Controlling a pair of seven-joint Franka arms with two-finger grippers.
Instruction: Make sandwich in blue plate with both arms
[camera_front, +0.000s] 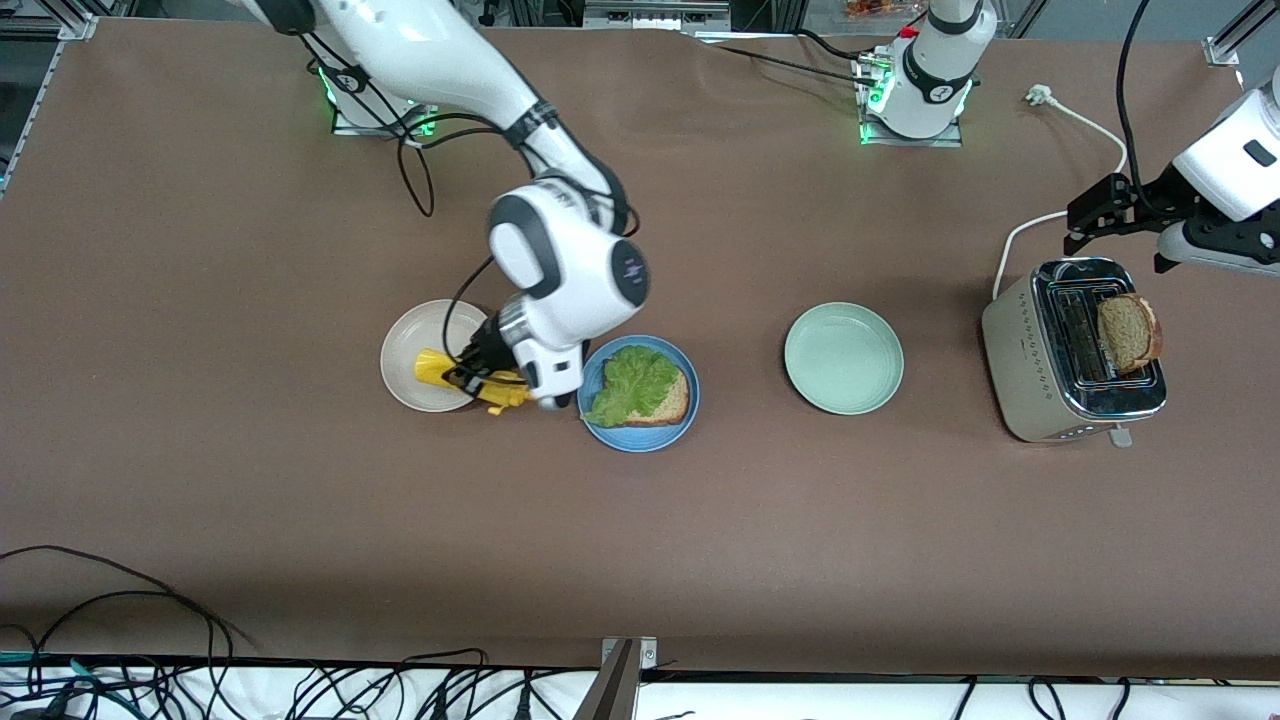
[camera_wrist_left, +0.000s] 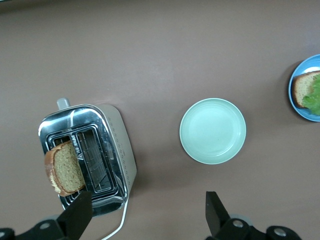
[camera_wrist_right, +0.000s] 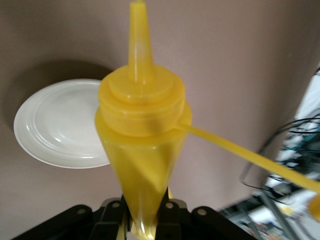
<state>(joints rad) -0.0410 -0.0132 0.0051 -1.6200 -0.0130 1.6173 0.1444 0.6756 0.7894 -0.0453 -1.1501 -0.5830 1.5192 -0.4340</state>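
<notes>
A brown table (camera_front: 700, 520) spreads under me, with loose black cables (camera_front: 110, 620) along its edge nearest the front camera. I take the blue plate (camera_front: 640, 436) as my landmark: it sits near the middle of the table and holds 1 bread slice (camera_front: 668, 402) with a ruffled green lettuce leaf (camera_front: 628, 380) lying on top, so the sandwich is open-faced, with no second slice on it.

My right gripper (camera_front: 478, 378) hangs just beside the blue plate, toward the right arm's end, over the rim of the beige-white plate (camera_front: 405, 362). Its fingers are clenched on a yellow squeeze bottle (camera_wrist_right: 142, 130), squeezing the body in; the right wrist view shows the nozzle pointing away from the wrist, with the cap strap trailing off to one side.

A pale green plate (camera_front: 843, 358) lies beside the blue plate toward the left arm's end, empty-handed of food. Past it, well apart from the blue plate, stands a toaster (camera_front: 1045, 375) with 1 brown bread slice (camera_front: 1128, 332) poking up from a slot. My left gripper (camera_wrist_left: 145, 212) waits above the toaster, fingers spread wide and gripping nothing.
</notes>
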